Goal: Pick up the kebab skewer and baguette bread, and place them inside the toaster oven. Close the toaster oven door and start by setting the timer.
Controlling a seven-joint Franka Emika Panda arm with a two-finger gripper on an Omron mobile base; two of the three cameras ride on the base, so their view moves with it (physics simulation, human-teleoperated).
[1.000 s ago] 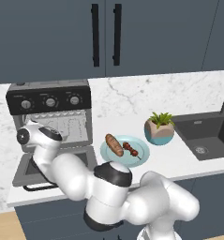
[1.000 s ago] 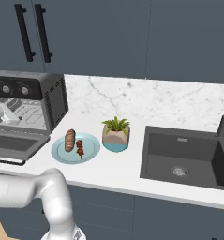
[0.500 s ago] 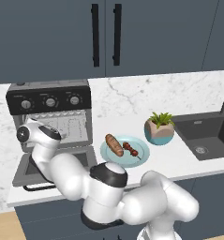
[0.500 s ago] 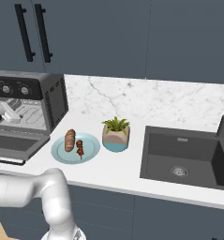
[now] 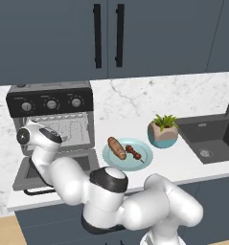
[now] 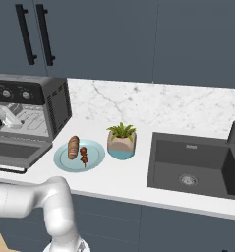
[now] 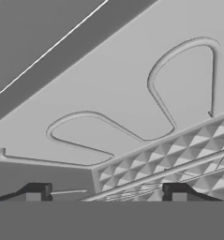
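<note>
The toaster oven stands at the counter's left with its toaster oven door dropped open. My gripper is at the oven mouth, above the door. It is open, with nothing between the fingertips. Straight ahead in the hand view are the wire rack and a looping heating element. The baguette bread and the kebab skewer lie side by side on a light blue plate to the oven's right.
A small potted plant stands just right of the plate. Farther right, a dark sink is set into the marble counter. Dark cabinets with black bar handles hang above. My arm's elbow bulks in front of the counter edge.
The arm has hardly moved and the hand stays at the oven mouth. The plate, bread and skewer lie where they were.
</note>
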